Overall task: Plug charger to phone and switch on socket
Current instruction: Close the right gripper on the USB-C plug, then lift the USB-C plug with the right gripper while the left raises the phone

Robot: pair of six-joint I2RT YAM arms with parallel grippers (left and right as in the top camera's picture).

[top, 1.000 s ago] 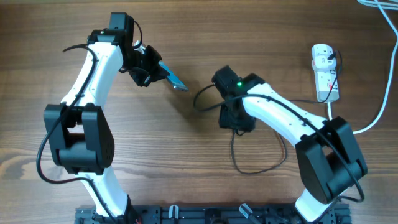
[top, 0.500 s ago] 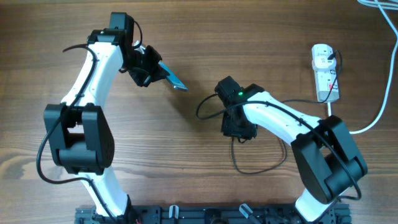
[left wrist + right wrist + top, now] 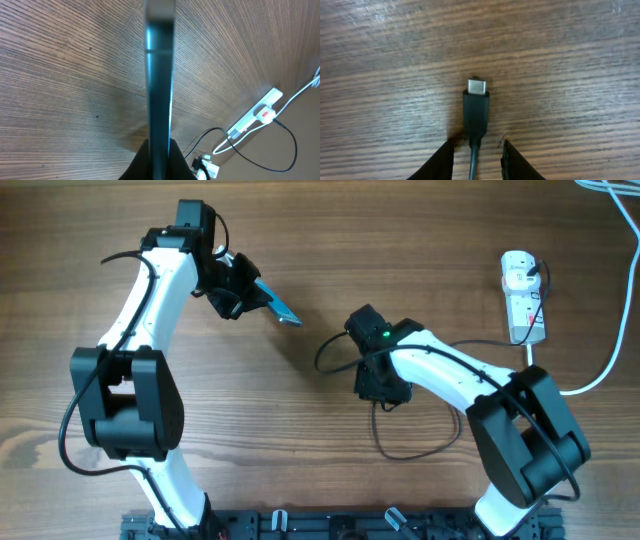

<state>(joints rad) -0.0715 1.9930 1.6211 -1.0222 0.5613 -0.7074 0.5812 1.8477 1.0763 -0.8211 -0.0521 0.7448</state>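
pinching phone (image 3: 159,75) edge-on in left gripper (image 3: 159,161), long axis straight out from jaws. straddling charger (image 3: 476,107) with spread right gripper (image 3: 476,159), untouched, tip pointing away, flat on table (image 3: 580,50).

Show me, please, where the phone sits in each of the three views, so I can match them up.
Overhead: the phone is left of centre in the upper half, tilted, at the left arm's tip.
Left wrist: the phone is the dark edge-on bar running up the middle.
Right wrist: not in it; only the charger shows.
Shared landmark: the socket, far right overhead, lower right in the left wrist view.
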